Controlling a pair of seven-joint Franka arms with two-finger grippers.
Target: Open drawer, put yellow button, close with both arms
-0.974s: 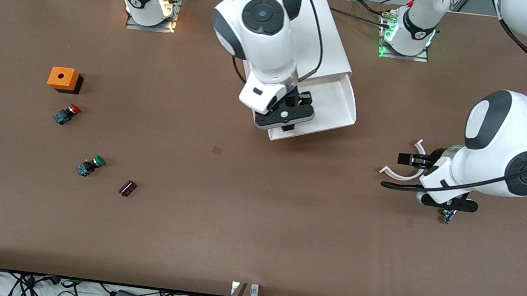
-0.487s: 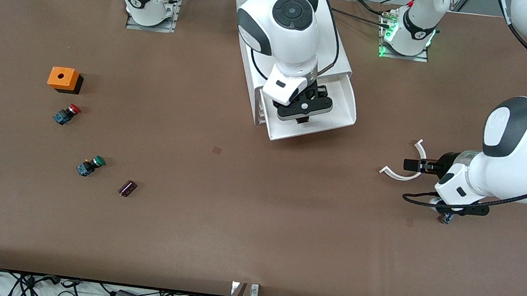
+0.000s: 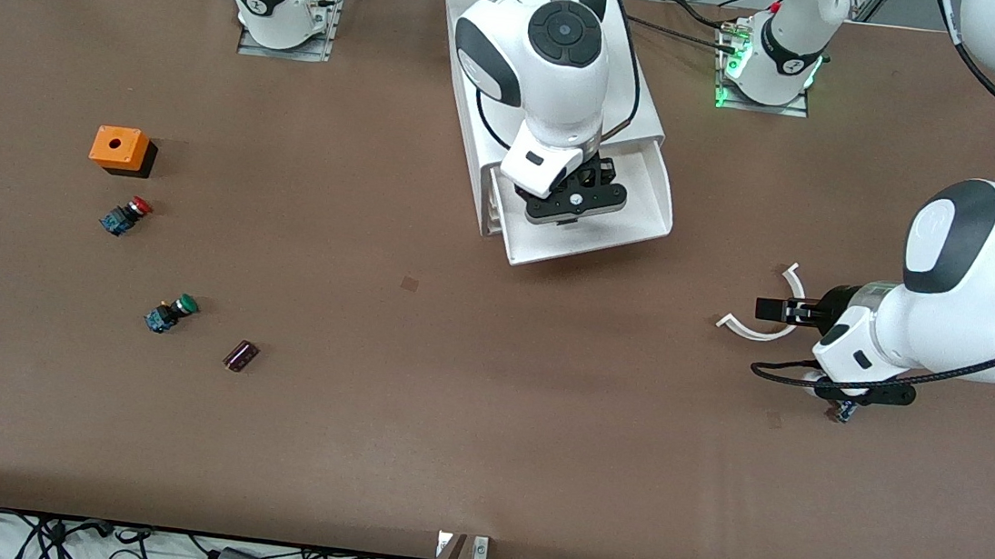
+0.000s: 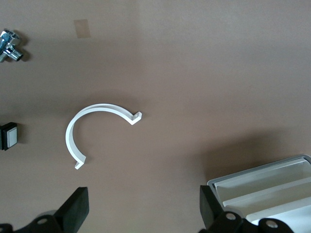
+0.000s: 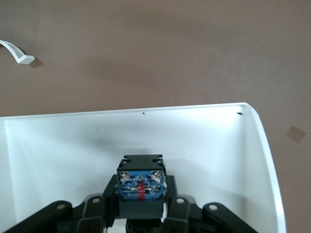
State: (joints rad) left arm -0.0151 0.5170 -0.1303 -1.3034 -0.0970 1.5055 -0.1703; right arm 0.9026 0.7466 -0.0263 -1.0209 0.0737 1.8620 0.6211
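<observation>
The drawer (image 3: 642, 198) stands pulled out from the top of the white cabinet (image 3: 638, 101); its white floor (image 5: 63, 155) fills the lower part of the right wrist view. My right gripper (image 3: 571, 200) is over the open drawer, shut (image 5: 140, 196) on the yellow button (image 5: 140, 182). Only the button's black and blue body shows; its yellow cap is hidden. My left gripper (image 3: 769, 307) is open and empty (image 4: 143, 216), high over the table toward the left arm's end, beside a white C-shaped clip.
The white C-shaped clip (image 3: 744, 329) lies by the left gripper (image 4: 73, 131). A small metal part (image 3: 844, 410) lies under the left arm. Toward the right arm's end are an orange box (image 3: 118, 147), a red-capped switch (image 3: 128, 215), a green-capped switch (image 3: 172, 312) and a purple cylinder (image 3: 241, 354).
My right gripper has moved with the button from the drawer's front edge to over the drawer's inside, toward the cabinet. The left arm has shifted slightly.
</observation>
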